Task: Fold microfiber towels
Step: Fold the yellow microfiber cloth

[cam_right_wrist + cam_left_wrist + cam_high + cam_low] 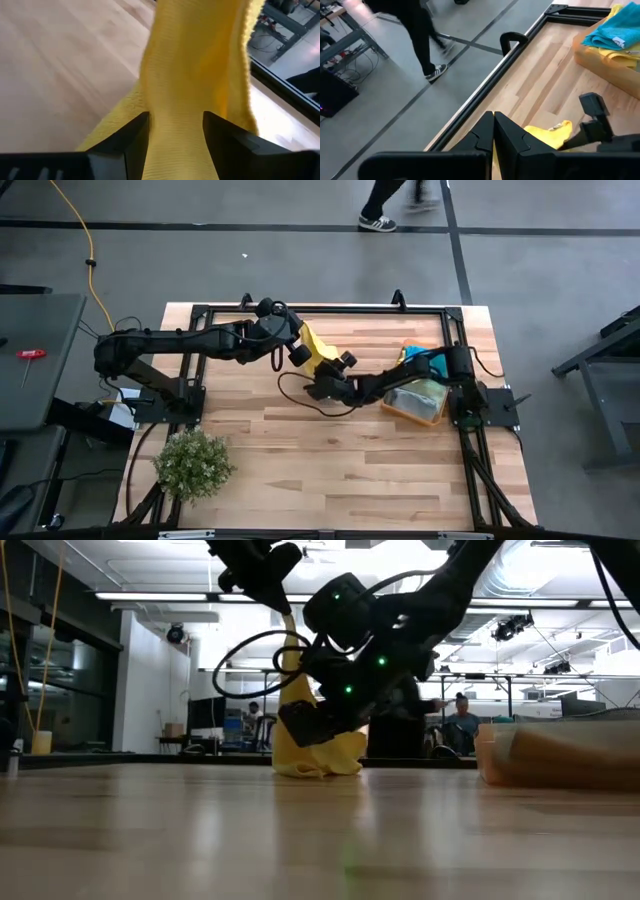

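Observation:
A yellow microfiber towel hangs from my left gripper, which is shut on its top, over the table's middle toward the far edge. The towel's lower end lies bunched on the table. My right gripper is low by the towel's lower part, open, with one finger on each side of the hanging strip. In the high view the towel lies between my left gripper and my right gripper. My left gripper pinches the towel's upper end between its shut fingers, coming from the table's left and slanting down. The towel hangs below them in a narrow strip, and its lower end rests crumpled on the table. My right gripper straddles the strip; I cannot tell whether its fingers touch the cloth.
An orange bin holding teal and yellow towels stands at the table's right. A bushy green plant sits at the near left corner. A black frame edges the table. A person walks beyond the far edge.

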